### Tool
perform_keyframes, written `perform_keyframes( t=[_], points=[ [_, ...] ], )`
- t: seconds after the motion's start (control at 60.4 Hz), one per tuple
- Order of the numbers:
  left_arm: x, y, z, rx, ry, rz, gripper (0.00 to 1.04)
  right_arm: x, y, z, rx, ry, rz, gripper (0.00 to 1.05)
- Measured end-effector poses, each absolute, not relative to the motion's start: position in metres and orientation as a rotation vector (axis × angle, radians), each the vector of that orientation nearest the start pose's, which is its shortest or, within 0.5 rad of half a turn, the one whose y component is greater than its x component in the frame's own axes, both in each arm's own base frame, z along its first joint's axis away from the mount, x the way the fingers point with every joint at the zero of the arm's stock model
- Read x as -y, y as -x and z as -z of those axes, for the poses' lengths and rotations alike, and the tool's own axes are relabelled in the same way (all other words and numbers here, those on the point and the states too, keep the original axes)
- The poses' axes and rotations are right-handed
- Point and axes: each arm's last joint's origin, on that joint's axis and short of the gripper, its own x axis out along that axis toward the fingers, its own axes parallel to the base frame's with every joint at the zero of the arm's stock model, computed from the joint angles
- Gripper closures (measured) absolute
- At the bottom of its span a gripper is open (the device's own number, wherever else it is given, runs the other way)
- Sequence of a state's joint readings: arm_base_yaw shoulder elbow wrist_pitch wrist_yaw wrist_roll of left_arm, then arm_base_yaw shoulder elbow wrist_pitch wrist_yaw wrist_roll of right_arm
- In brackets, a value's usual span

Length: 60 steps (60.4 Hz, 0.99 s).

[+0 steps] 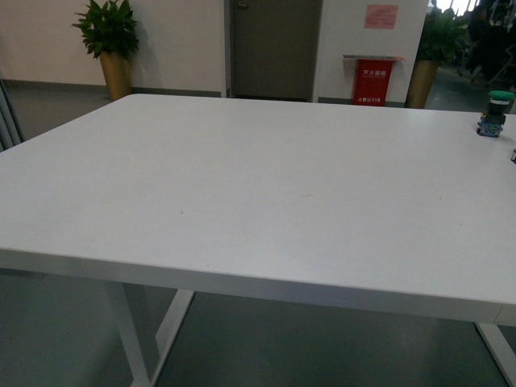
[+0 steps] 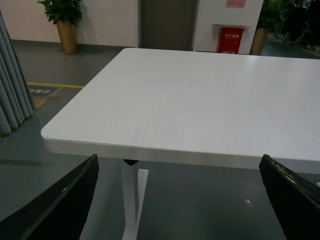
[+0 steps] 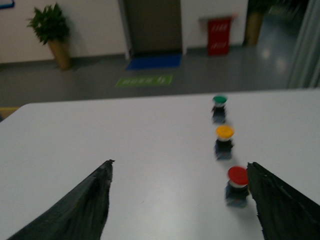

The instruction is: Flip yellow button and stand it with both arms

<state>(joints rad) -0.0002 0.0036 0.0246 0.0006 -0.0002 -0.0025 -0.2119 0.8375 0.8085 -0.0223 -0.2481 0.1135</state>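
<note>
The yellow button [image 3: 224, 141] shows whole only in the right wrist view, which is blurred. It stands cap up on the white table [image 3: 125, 135], in the middle of a row of three switches. My right gripper [image 3: 179, 165] is open and empty above the table, and the yellow button lies ahead of it, toward its right finger [image 3: 280, 210]. My left gripper [image 2: 178, 165] is open and empty, low in front of the table's near edge [image 2: 175, 152]. The front view shows neither arm, and only a sliver of the yellow button at its right edge.
A green-capped switch [image 3: 219, 107] stands beyond the yellow one and also shows at the far right of the front view [image 1: 493, 113]. A red-capped switch [image 3: 237, 185] stands close beside my right finger. Potted plants [image 1: 109, 40] and a door [image 1: 274, 48] lie beyond the table.
</note>
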Motion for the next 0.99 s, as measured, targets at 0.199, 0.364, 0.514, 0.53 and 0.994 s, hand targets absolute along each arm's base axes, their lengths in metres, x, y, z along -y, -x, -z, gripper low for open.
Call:
perform_keyframes(
  t=[0.199,0.364,0.514,0.53,0.994],
  points=[
    [0.000,-0.096,-0.172,0.022,0.002,0.000,0.06,0.001,-0.141,-0.278,0.017,-0.018,-0.005,0.62],
    [0.000,-0.096,-0.172,0.022,0.002,0.000,0.06,0.001,-0.134,-0.240,-0.017,-0.006,0.003,0.94],
    [0.000,-0.096,-0.172,0.022,0.002,0.000,0.06,0.000,-0.126,-0.221,-0.002,-0.002,0.002,1.01],
    [0.000,-0.096,-0.172,0.022,0.002,0.000,0.06,0.000,-0.125,-0.218,-0.003,-0.002,0.002,1.01],
    [0.000,-0.096,-0.172,0.022,0.002,0.000,0.06,0.000,-0.114,-0.188,-0.002,-0.002,0.002,1.01]
  ],
)
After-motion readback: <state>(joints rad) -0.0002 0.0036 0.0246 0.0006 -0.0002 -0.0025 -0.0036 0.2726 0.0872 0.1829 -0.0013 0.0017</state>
